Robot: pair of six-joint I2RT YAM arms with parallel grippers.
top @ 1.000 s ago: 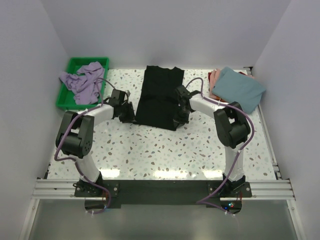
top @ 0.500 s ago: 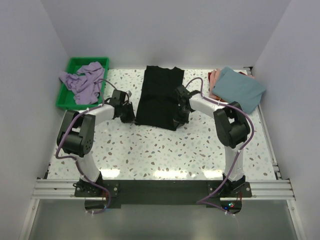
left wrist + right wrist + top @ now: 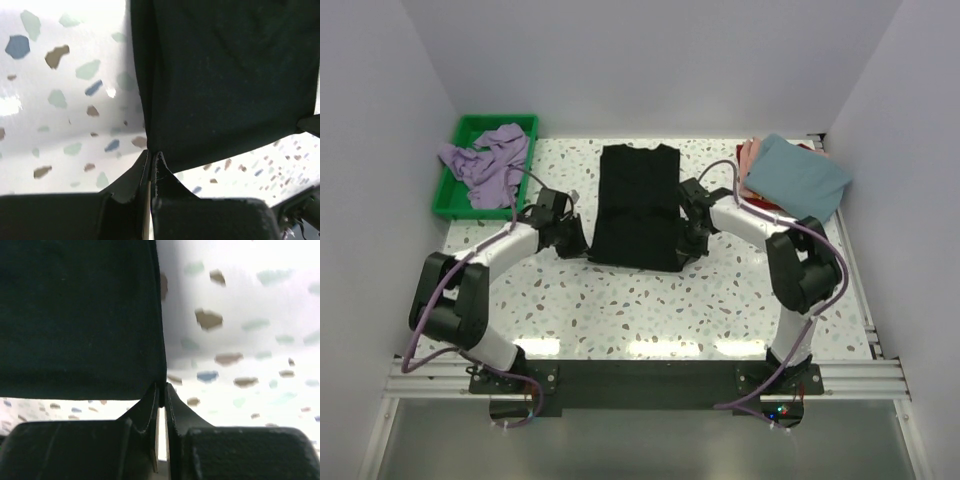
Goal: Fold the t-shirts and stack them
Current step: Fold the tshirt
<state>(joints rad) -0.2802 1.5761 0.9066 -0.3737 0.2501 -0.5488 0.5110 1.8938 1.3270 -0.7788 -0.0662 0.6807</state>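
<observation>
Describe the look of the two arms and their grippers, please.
The left arm and the right arm have white links and black joints. A purple cable runs along each. The left gripper and right gripper have black fingers tapering to thin tips.

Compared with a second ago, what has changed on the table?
The left end effector and right end effector, each shut on a near corner of the black t-shirt, drew back toward the arm bases, dragging it nearer and straighter. The lavender tee in the green tray and the folded pile topped by the teal tee stayed put.
</observation>
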